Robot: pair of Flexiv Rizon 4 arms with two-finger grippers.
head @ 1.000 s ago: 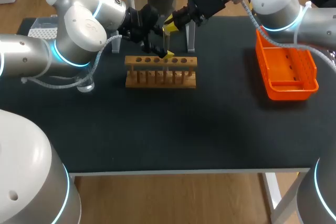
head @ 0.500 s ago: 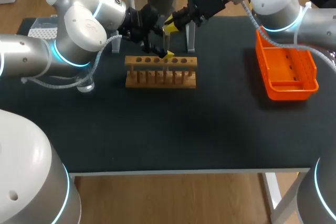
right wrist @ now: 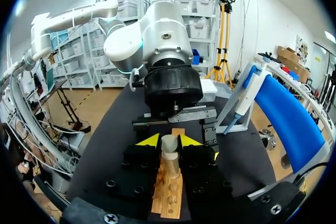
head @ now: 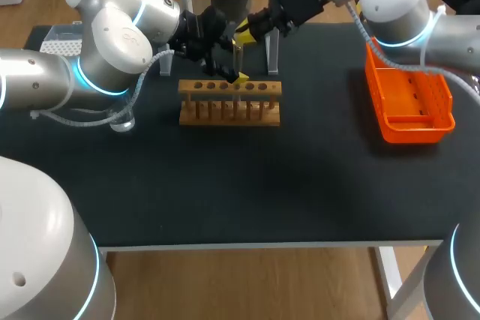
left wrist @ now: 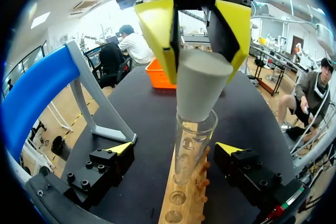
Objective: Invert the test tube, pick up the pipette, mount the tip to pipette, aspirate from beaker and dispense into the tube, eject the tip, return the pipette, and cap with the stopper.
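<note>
This looks to me like the final step, the capping. The right gripper (left wrist: 202, 66) is clamped on the pale tapered stopper (left wrist: 202, 90), narrow end down, right at the mouth of the test tube (left wrist: 192, 142). I cannot tell whether it has begun to enter. The tube stands upright in the wooden rack (head: 229, 101), at the far middle of the table (head: 300, 185). The left gripper (left wrist: 176, 150) sits low around the tube with its fingers apart, one on each side, and neither seems to touch the glass.

To do this well, I'd say the stopper should be centred over the rim and go straight down along the tube's axis. It appears to lean slightly, and a skewed push could catch the rim or tip the tube in its hole. The press should be gentle and short, since a taper seats with little force. It might help if the left gripper closed lightly on the tube first to steady it. The right gripper ought to let go only once the stopper sits firm, then lift straight up.
</note>
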